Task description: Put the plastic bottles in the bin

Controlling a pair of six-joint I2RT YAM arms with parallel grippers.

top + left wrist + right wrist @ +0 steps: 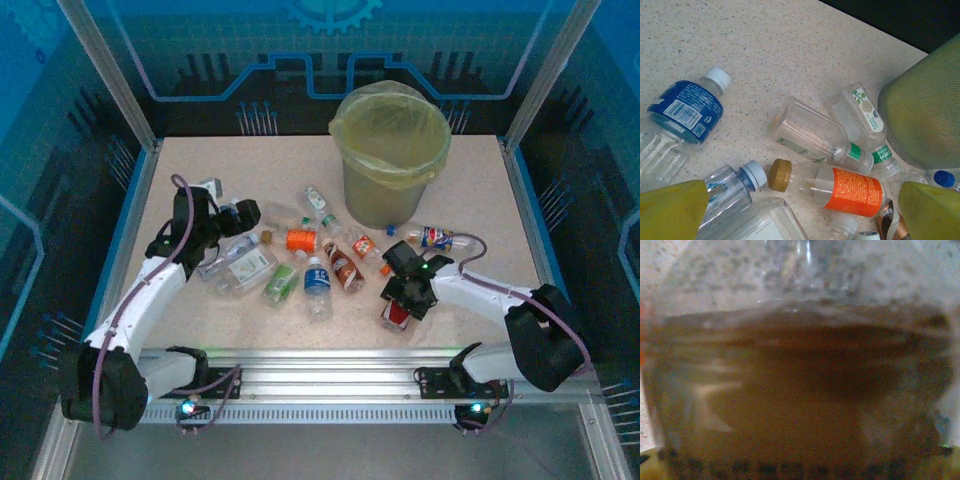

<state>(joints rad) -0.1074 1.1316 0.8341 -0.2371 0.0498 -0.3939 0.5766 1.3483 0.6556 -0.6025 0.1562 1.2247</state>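
Overhead: bin (390, 150) stands slightly right of centre on the surface (200, 170). Plastic bottles (300, 260) lie scattered mid-surface, near side of it. Left claw (250, 214) sits at the cluster's left edge. Right claw (402, 303) is low over a red-labelled bottle (397, 316).
Left wrist: fingers (670, 205) are spread wide, holding nothing, above an orange-labelled bottle (852, 189).
Right wrist: brown-filled bottle (800, 405) is pressed close. Cannot tell the grip.

Speckled beige table (250, 170), scattered plastic bottles (317, 280), upright bin (385, 195)
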